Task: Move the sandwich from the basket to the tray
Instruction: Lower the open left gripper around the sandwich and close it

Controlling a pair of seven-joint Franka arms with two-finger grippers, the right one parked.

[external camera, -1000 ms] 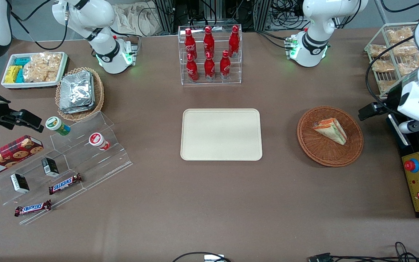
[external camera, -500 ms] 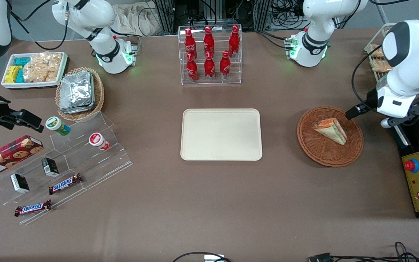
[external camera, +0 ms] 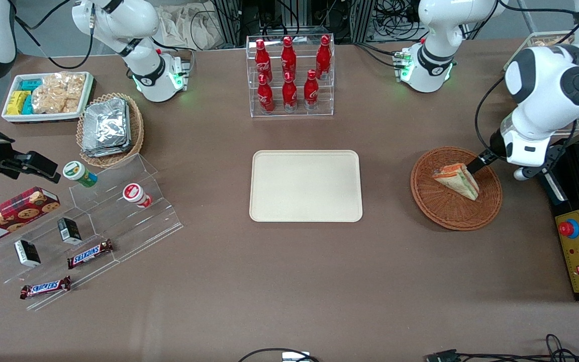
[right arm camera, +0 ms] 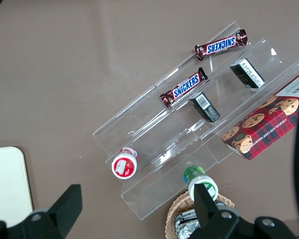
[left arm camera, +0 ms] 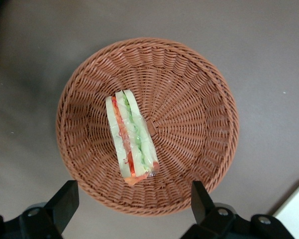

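Jaws wide apart, nothing held between them, poised over the basket (external camera: 440,211) at the working arm's end of the tabletop (external camera: 289,281). Two black fingers (left arm camera: 64,201) seen from the wrist, blocky and matte, cut off by the frame edge so that only their tips show, one to each side of the basket's rim (left arm camera: 199,89). From the front, mostly hidden under the white wrist housing; just one dark finger (external camera: 476,164) sticking out above the rim, close to the sandwich (external camera: 456,180), contact impossible to judge.

Round, shallow, reddish-brown wicker, woven in rings spreading out from the middle. Inside, a triangular wedge (left arm camera: 132,142) of white bread in glossy clear wrap, lying a little off the middle, cut face up in the wrist view: stripes of orange, red and pale green between the white slices. Wrap hard to make out apart from a few shiny creases.

Middle of the front frame: flat cream-beige plastic tray (external camera: 305,186), rectangular, rounded corners, low rim, smooth and bare, well apart from the basket. Matte brown surface under everything.
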